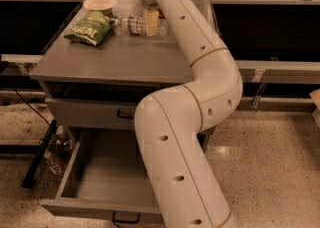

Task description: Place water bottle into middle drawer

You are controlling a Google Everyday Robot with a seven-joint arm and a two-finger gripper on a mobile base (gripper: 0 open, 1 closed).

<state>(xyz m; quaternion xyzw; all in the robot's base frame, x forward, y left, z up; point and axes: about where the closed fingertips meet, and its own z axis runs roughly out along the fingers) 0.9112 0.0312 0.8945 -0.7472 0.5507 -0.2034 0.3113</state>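
Grey cabinet top, in the upper middle of the frame, is where the water bottle lies on its side, its cap end pointing left toward a green bag of chips. The bottle's right end is partly hidden by the gripper, which hangs down right at the bottle, near the back edge of the top. Whether the gripper is open, closed or already has the bottle cannot be told, since its pale yellowish end overlaps the bottle's right part. Just left of the bottle, the bag lies flat, and behind the bag, in the upper left, sits a shallow pale bowl.

From the gripper the thick white arm runs down and right across the frame, bends at an elbow on the right, then sweeps back left and down to the bottom edge, covering the cabinet's right side. Below the top, a grey drawer front with a black handle sits nearly closed. Under it, at the lower left, the middle drawer is pulled well out, its grey floor bare where visible and its right part hidden by the arm; a small black pull shows on its front. Speckled floor spreads around the cabinet, and a black stand leg leans at the left.
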